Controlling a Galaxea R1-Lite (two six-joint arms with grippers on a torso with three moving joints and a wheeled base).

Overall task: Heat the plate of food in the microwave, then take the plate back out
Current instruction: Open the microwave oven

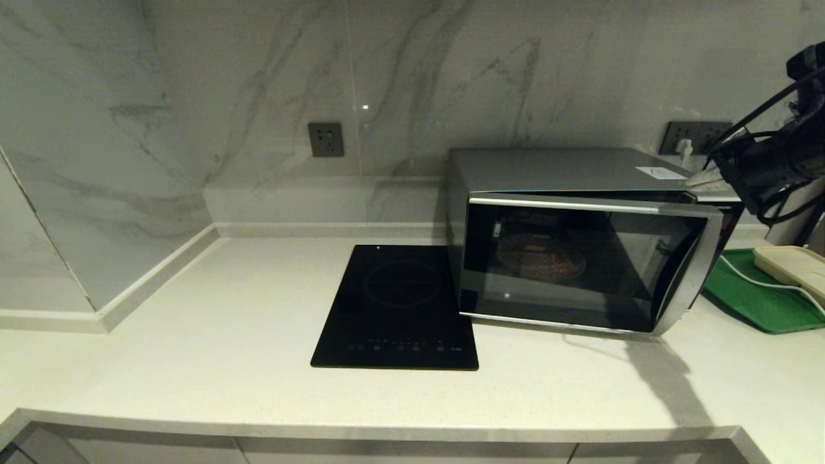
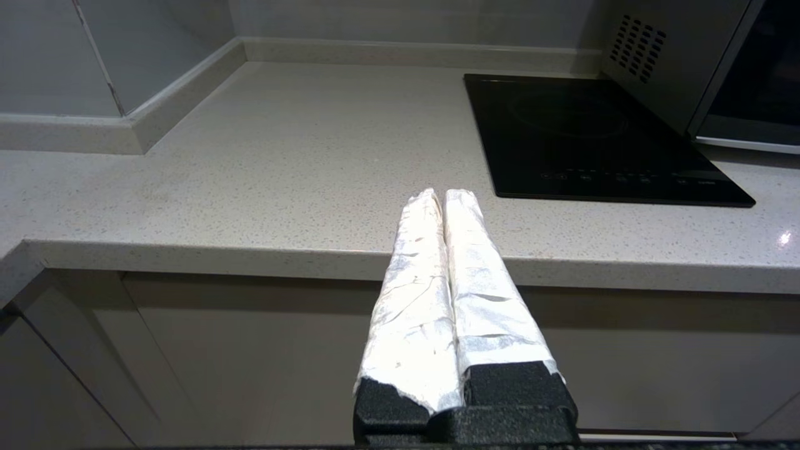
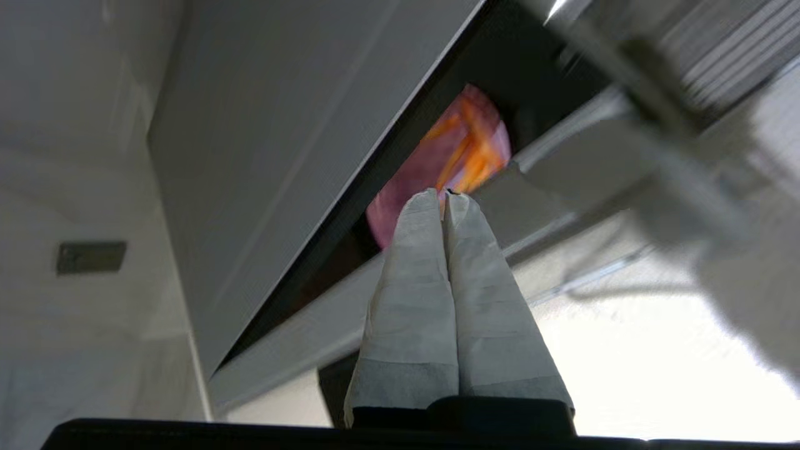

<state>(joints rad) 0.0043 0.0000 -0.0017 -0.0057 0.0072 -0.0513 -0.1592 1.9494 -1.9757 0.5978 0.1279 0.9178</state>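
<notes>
The silver microwave stands at the back right of the counter. Its dark glass door is ajar, the right edge swung out from the body. Through the glass I make out the round plate of food on the turntable. In the right wrist view the lavender plate with orange fries shows through the gap between door and body. My right gripper is shut and empty, by the microwave's top right corner behind the door edge. My left gripper is shut and empty, well above counter height, in front of the counter's front edge.
A flat black induction cooktop lies just left of the microwave. A green tray carrying a cream box sits to its right, with a white cable across it. Wall sockets are behind.
</notes>
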